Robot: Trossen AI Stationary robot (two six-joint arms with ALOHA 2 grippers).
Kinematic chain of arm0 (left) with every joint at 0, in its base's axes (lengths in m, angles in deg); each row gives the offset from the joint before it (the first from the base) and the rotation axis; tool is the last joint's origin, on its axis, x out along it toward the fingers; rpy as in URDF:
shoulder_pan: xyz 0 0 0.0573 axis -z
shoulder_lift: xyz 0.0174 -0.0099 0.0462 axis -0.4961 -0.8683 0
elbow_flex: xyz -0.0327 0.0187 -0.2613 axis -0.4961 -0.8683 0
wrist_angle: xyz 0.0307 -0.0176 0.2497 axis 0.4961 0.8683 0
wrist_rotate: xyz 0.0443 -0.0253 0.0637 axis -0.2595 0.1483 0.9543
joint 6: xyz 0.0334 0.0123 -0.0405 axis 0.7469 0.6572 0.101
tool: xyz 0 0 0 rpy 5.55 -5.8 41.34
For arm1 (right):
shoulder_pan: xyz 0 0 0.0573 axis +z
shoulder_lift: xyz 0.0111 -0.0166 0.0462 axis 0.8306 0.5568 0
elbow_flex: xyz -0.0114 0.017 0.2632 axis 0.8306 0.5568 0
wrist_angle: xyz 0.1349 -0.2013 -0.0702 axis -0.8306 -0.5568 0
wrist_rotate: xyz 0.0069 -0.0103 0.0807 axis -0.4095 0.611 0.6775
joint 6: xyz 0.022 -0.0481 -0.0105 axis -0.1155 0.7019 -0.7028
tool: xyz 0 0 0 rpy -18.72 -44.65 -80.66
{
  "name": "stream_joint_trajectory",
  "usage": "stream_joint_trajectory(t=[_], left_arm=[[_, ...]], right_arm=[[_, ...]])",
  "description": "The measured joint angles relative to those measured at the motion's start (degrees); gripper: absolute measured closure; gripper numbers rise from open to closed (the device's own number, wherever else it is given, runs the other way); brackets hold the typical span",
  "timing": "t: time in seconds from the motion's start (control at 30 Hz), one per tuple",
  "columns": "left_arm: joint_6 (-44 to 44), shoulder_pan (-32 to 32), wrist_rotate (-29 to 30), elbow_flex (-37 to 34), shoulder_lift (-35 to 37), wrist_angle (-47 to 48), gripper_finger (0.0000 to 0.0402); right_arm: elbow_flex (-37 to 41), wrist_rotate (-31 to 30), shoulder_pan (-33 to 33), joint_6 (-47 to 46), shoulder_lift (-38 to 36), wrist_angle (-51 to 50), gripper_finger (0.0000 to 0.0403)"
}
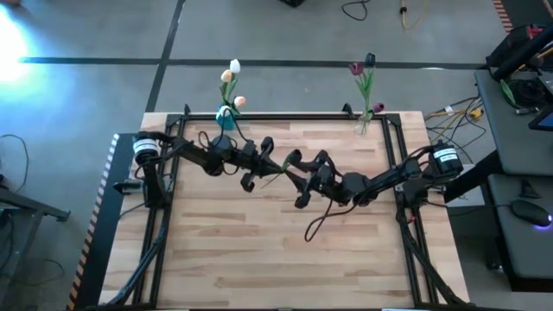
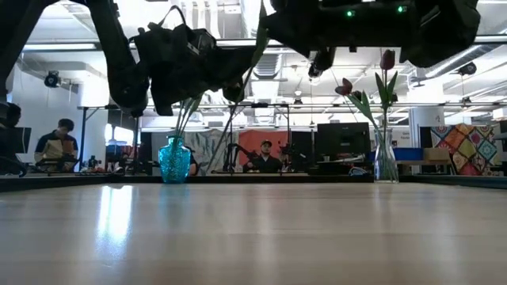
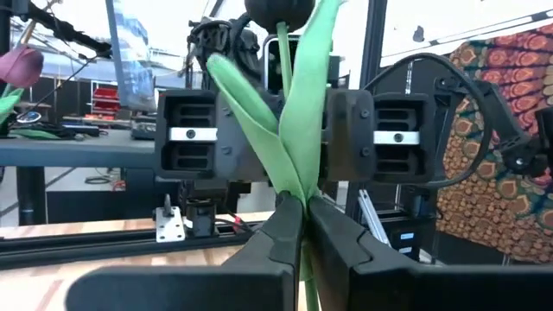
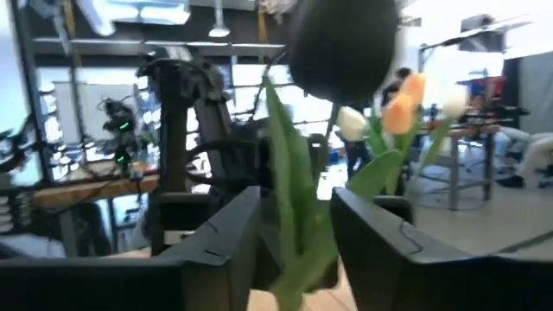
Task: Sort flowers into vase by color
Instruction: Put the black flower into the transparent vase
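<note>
A dark-headed tulip [image 3: 278, 10] with green leaves [image 1: 277, 167] is held above the table's middle, between my two grippers. My left gripper [image 1: 271, 166] is shut on it. My right gripper [image 1: 292, 173] faces it from the right, open, its fingers [image 4: 226, 235] on either side of the leaves without touching them. A blue vase [image 1: 225, 118] at the far edge holds white and peach tulips [image 1: 232, 76]. A clear vase [image 1: 364, 123] at the far right holds purple and dark tulips [image 1: 362, 64]. My left gripper pinches the tulip's stem and the lower part of its leaves [image 3: 299, 200] between its two fingers. The fingers come level from the table's left and lie across the stem. The tulip stands roughly upright, head up, lifted clear of the table.
Black rails [image 1: 285, 118] frame the wooden tabletop. A loop of black cable [image 1: 318, 221] hangs below my right arm. Both vases stand at the far edge, in the low view the blue one [image 2: 174, 162] and the clear one [image 2: 386, 162]. People sit in the room behind.
</note>
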State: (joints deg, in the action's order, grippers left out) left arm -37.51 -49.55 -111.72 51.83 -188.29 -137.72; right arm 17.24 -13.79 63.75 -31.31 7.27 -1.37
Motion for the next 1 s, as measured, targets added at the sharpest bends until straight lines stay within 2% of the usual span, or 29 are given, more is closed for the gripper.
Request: stream_joint_trajectory(t=[0.17,0.3,0.43,0.7,0.87,1.0], left_arm=[[0.0,0.0,0.0,0.3,0.0,0.0,0.0401],[-1.0,-0.7,0.6,0.1,0.0,-0.1,0.0396],[-2.1,-2.5,1.0,-1.4,0.1,-0.6,0.0374],[-3.2,-6.2,1.9,-5.0,0.5,-3.0,0.0322],[-3.0,-7.3,1.9,-6.5,0.5,-3.0,0.0308],[-1.7,-7.7,1.9,-7.0,0.5,-3.0,0.0306]], right_arm=[[-3.3,4.2,-2.0,-0.6,0.0,-7.9,0.0336],[-4.7,4.1,-2.4,2.3,-1.2,-12.8,0.0386],[-4.4,3.8,-2.5,5.6,-5.9,-18.2,0.039],[-4.4,0.6,-5.0,9.5,-24.1,-36.1,0.039],[-6.7,-4.9,-8.1,10.6,-36.5,-48.9,0.039],[-11.2,-7.2,-11.7,10.9,-43.3,-57.8,0.039]])
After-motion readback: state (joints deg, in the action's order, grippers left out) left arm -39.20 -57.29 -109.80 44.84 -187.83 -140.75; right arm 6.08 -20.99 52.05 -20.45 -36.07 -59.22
